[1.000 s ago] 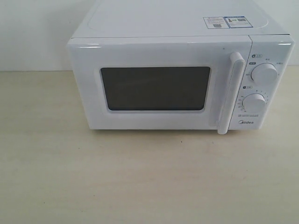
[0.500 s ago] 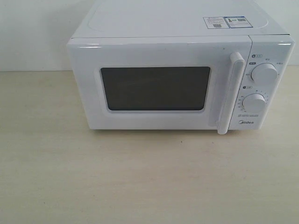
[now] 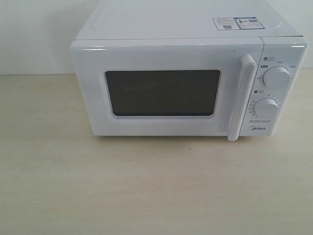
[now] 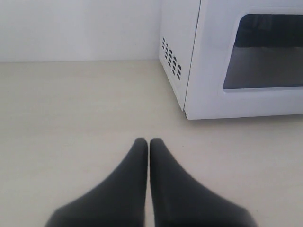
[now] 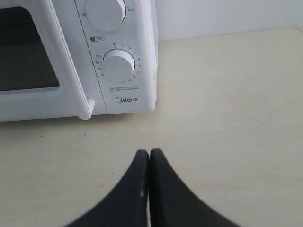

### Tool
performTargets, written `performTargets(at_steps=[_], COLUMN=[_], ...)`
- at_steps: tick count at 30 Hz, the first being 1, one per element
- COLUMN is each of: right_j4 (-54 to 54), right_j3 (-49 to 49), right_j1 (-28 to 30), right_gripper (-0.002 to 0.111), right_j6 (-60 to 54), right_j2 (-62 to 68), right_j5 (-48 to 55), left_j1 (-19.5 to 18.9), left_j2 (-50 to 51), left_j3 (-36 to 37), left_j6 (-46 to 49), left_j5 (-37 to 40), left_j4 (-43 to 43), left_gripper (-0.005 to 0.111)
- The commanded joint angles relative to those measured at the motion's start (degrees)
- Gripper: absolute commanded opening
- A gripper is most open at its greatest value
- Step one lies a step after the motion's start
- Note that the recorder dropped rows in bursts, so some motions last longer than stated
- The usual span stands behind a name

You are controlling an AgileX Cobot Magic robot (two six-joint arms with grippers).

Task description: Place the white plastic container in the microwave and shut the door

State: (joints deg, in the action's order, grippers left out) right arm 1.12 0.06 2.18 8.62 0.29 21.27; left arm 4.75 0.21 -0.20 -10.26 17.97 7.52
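The white Midea microwave (image 3: 181,78) stands at the back of the table, its door (image 3: 164,90) closed, with the bar handle (image 3: 242,98) upright beside the two dials (image 3: 276,77). The white plastic container is out of view in every frame. No arm shows in the exterior view. My left gripper (image 4: 148,141) hovers shut over bare table, short of the microwave's left front corner (image 4: 189,111). My right gripper (image 5: 148,152) is shut too, nothing in it, in front of the lower dial (image 5: 118,66) and Midea logo.
Pale wooden tabletop (image 3: 146,186) stretches in front of and to both sides of the microwave. A white wall (image 3: 34,34) runs behind. Vent holes (image 4: 171,57) mark the microwave's left side.
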Motion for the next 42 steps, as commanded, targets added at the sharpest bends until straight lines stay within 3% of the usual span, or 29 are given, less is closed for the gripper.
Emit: performTargets(at_steps=[1, 42], right_j4=[0.17, 0.18], right_j3=[-0.06, -0.06], right_j1=[0.17, 0.17], right_gripper=[0.0, 0.0], right_j6=[0.08, 0.08], right_j2=[-0.29, -0.29], right_j5=[-0.18, -1.14], left_j1=[-0.13, -0.13], left_j2=[-0.21, -0.21], left_j3=[0.2, 0.2], left_j6=[0.19, 0.19], left_j5=[-0.05, -0.05], left_j4=[-0.02, -0.02], left_gripper=[0.004, 0.004])
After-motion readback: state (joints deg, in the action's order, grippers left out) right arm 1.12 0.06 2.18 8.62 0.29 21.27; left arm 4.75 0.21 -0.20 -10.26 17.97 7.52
